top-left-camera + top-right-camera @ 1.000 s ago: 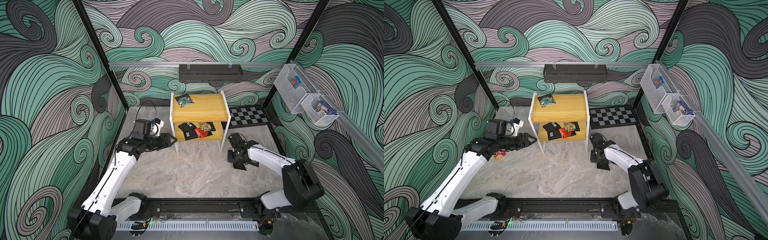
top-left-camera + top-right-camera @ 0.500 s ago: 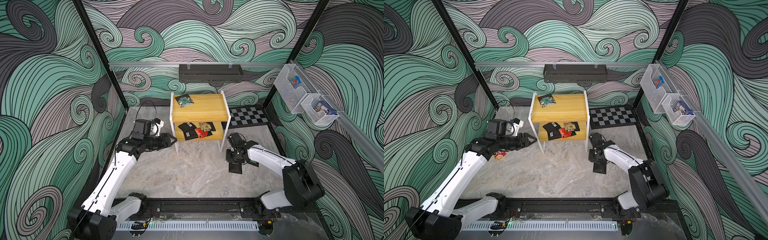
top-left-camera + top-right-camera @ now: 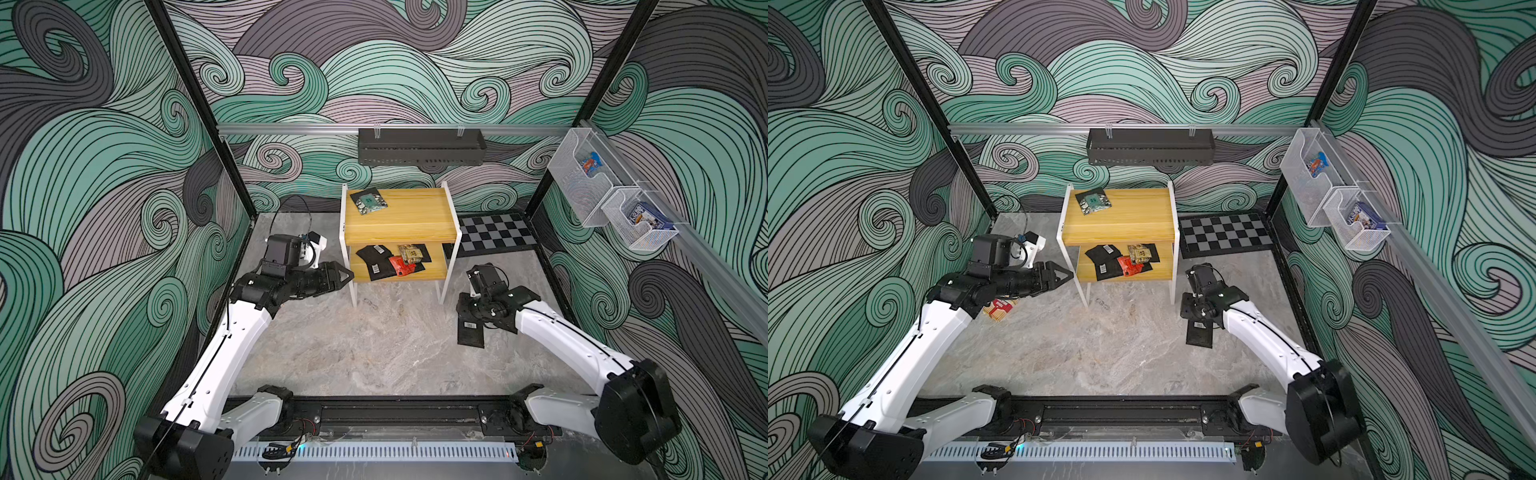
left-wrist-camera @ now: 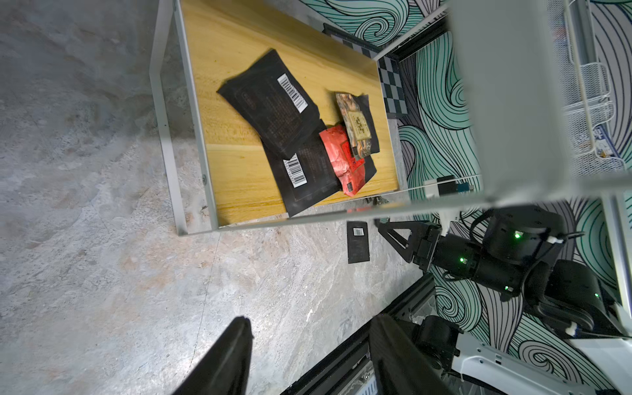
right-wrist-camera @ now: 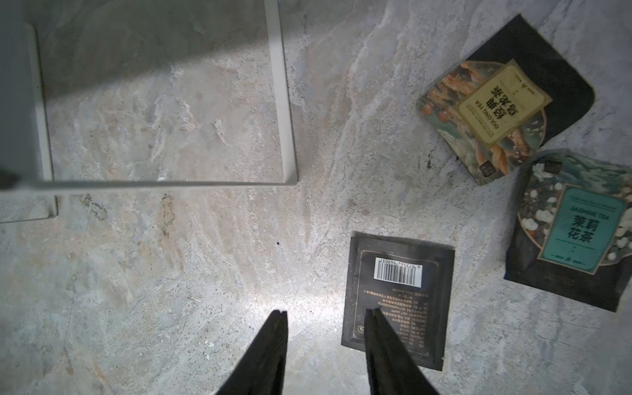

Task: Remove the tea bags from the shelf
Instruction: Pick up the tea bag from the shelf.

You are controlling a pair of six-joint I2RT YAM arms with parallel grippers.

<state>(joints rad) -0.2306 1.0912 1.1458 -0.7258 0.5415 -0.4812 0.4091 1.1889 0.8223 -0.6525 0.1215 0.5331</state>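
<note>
— On the lower yellow wooden board of the small white-framed two-tier shelf [image 3: 407, 217], a heap of flat square tea bags [image 4: 297, 136] overlaps: two black ones with white barcodes, a crumpled red one and a tan-faced one. A teal-faced sachet [image 3: 368, 201] sits alone on the top board, near a back corner.

— So where could it go wrong?

— At the heap. The left claw [image 4: 309, 319] is spread and empty, hanging just outside the white frame post. Going in, I'd guess it pinches two at once or shoves the lot toward the back (thin packets slide on smooth wood). A knock on that post could shift the whole shelf.

— And the right?

— The right claw [image 5: 326, 312] is spread too, gripping nothing, low over a black barcoded sachet [image 5: 396, 301] that lies flat on the counter. Closing there might drag it.

— And the surroundings?

— A grey marbled counter [image 3: 374, 357], hard and flat, with a tan oolong sachet [image 5: 485, 102] and a teal jasmine sachet [image 5: 578, 232] lying near. A red-and-tan striped box [image 3: 998, 309] lies under the left arm. A checkered mat [image 3: 494, 232] lies beside the shelf. A long black wall tray [image 3: 419, 145] and white wire baskets [image 3: 615, 199] hang on swirl-patterned walls.
</note>
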